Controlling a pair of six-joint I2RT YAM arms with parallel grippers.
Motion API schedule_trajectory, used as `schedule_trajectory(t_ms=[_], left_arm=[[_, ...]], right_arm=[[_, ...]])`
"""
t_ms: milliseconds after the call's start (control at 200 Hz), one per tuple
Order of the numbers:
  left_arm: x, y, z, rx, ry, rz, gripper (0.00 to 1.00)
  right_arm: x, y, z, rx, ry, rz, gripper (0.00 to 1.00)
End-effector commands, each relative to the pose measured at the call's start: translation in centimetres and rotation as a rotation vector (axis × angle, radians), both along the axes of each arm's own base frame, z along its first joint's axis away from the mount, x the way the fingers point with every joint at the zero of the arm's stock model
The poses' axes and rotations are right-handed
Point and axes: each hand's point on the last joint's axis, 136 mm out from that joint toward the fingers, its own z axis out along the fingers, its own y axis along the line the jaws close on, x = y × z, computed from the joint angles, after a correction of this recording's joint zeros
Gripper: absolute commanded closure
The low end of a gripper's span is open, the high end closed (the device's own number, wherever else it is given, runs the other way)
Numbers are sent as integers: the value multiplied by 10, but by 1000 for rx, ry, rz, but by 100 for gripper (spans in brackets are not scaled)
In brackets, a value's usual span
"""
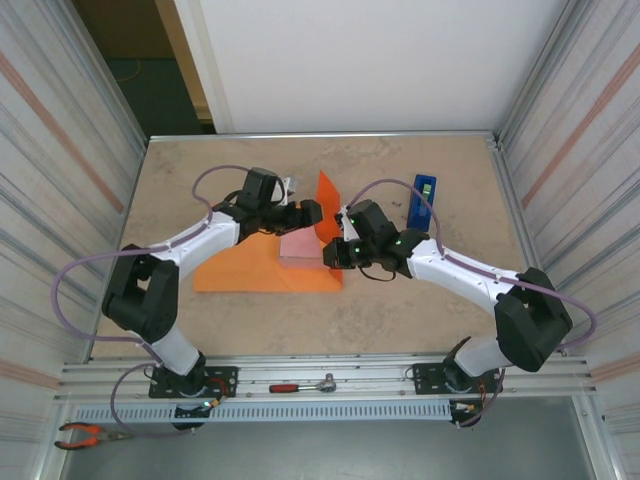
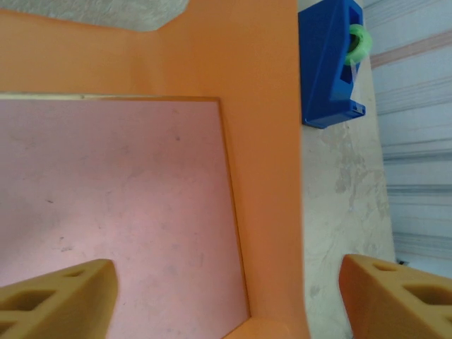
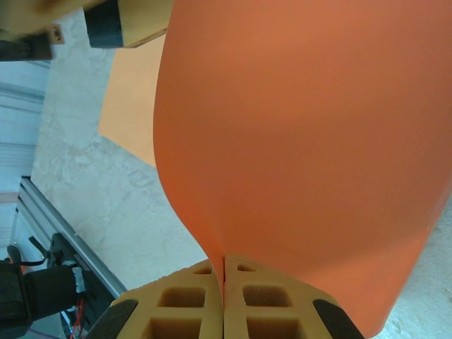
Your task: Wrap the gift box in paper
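Observation:
The pale pink gift box (image 1: 302, 245) sits on the orange paper (image 1: 250, 270), which lies flat on the table to its left. On the box's right side a flap of the paper (image 1: 325, 195) is lifted upright. My right gripper (image 3: 224, 275) is shut on the edge of that paper (image 3: 296, 141). My left gripper (image 2: 229, 296) hovers open over the box top (image 2: 120, 205), one finger over the pink surface and the other past the raised paper strip (image 2: 261, 106), over bare table.
A blue tape dispenser (image 1: 421, 200) with green tape (image 2: 359, 39) stands right of the box. A red-handled tool (image 1: 300, 385) lies on the front rail, and pliers (image 1: 85, 433) lie at the bottom left. Pale, metal-framed walls enclose the table.

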Motion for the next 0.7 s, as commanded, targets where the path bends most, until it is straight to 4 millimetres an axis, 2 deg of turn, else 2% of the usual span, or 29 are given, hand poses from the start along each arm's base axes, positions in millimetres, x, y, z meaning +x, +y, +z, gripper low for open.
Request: schedule_trajectory(t_ms=[0,55,130,195,356,441,586,691], left_arm=[[9,-10,15,-27,-61,-37,38],[7,-13,14,-43,-59,-55,51],[7,-16,15,-64,-57,-78,83],[7,-11,15,-61,-53,-75,100],[9,13,14,-40,-61,-35,100],[8,23,12,-26,-64,-16,100],[4,26,9,-27,-71,-10,100],[4,23,10,-46,-67,-18,100]], right_arm=[[2,10,10,18,-24,30,92],[2,10,11,17,-23,33,83],[2,8,11,6,-22,37,66],[3,4,14,13,-22,32,55],[17,-22,32,86,-36,-35,38],[27,-36,38,110,-36,-70,36],[45,-53,28,102,-15,-127,36],[55,-74,7,59,14,-203,39]])
